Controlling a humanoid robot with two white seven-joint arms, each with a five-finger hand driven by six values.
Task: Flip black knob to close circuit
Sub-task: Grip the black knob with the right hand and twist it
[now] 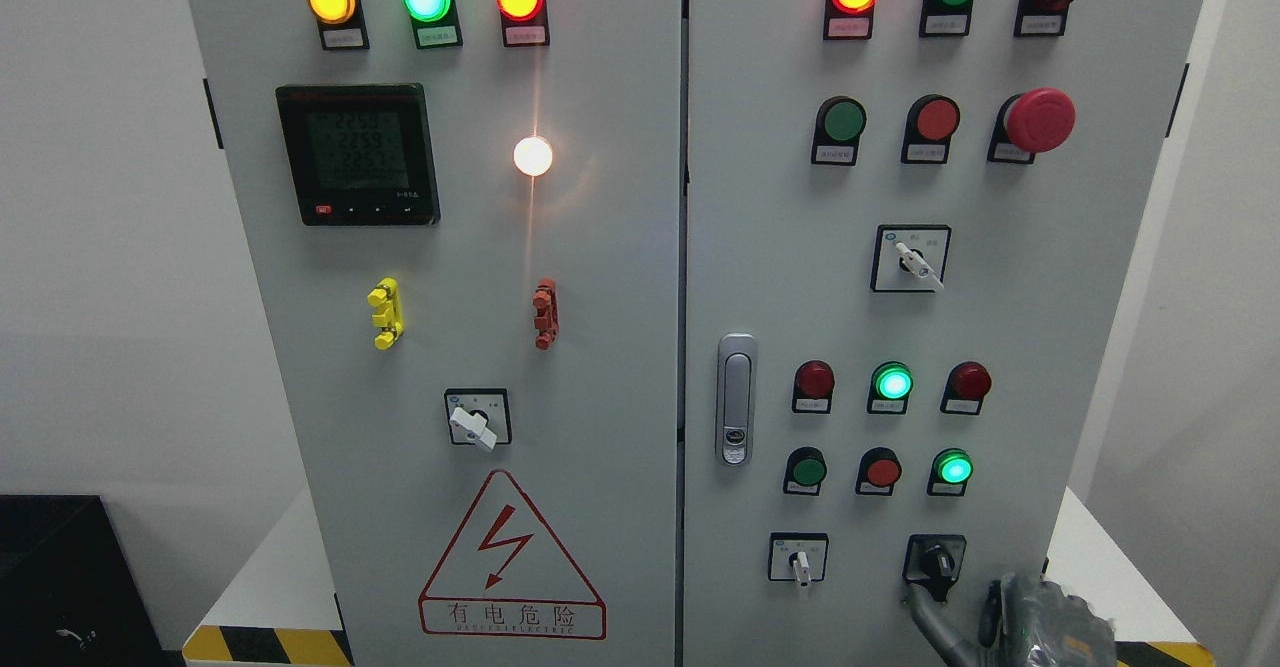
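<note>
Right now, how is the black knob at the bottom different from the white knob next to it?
The black knob is dark with a chunky handle; the white knob is pale with a thin lever. The black knob tilts up to the left, while the white knob points straight down. The right hand sits just under the black knob, not the white knob. Both sit in square black frames.

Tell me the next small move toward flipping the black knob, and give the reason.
Probably raise the right hand up and slightly left until its fingers close around the black knob. The hand sits at the bottom edge, just below and right of the knob on the right door's lowest row, and does not look to be gripping it yet. Whether a fingertip already touches it is hard to tell.
</note>
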